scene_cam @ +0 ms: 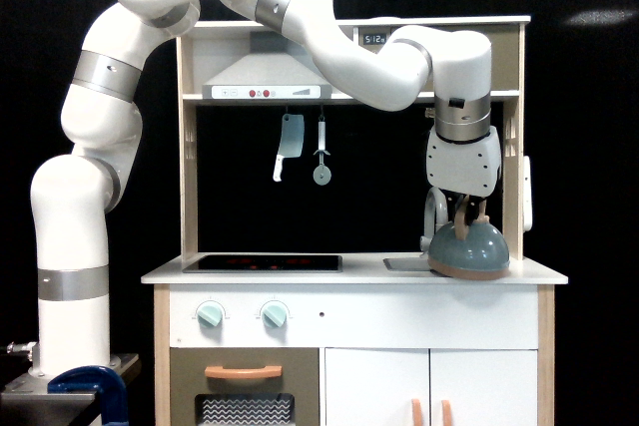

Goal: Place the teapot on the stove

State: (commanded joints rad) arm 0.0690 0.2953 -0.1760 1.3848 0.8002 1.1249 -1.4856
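Note:
The grey-blue teapot [469,249] with a tan handle and base rim sits at the exterior view's right end of the white counter, over the sink area and slightly tilted. My gripper [468,213] comes down at a tilt from above and is shut on the teapot's tan arched handle. The stove [263,262], a flat black panel with faint red rings, lies on the counter far to the exterior view's left of the teapot, with nothing on it.
The grey faucet [433,214] stands just behind the teapot, and the sink basin [404,263] is beside it. A toy cleaver [289,144] and a utensil [321,155] hang above the stove. A wooden side post [513,147] rises right of the gripper.

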